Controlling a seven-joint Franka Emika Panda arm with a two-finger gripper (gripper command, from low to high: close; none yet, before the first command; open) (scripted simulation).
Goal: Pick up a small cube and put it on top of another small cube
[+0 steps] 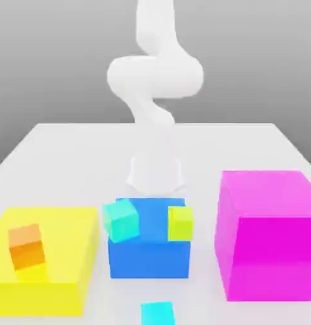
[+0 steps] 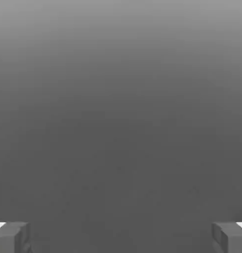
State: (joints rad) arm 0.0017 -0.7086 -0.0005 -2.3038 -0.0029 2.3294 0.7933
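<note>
Gripper open and empty; cyan cube on the table

Gripper (image 2: 121, 238): fingers spread wide apart in the hand view, one near each side, nothing between them. Behind them is a plain grey backdrop. Robot arm (image 1: 156, 76): white and pale, standing beyond the blocks in the exterior view.

Cyan cube (image 1: 158, 313): on the white table (image 1: 152, 149), at the near edge of the exterior view, in front of the blue block (image 1: 149, 259) and apart from it. Colour is a bright, light blue-turquoise, plain, with no marking seen. Its outline sits slightly turned (the lower part is cut off by the picture's edge). Much smaller than the big blocks.

Mint-teal cube (image 1: 121, 220): greener than the cyan one, at the blue block's side toward the exterior view's left, turned askew, overlapping that block's outline. Contact with the block: cannot tell. Lime-yellow cube (image 1: 180, 224): at the same block's opposite side, nearly square to the view.

Orange cube (image 1: 26, 246): appears over the yellow block (image 1: 63, 244), skewed. Magenta block (image 1: 269, 247): large, toward the exterior view's right.
</note>
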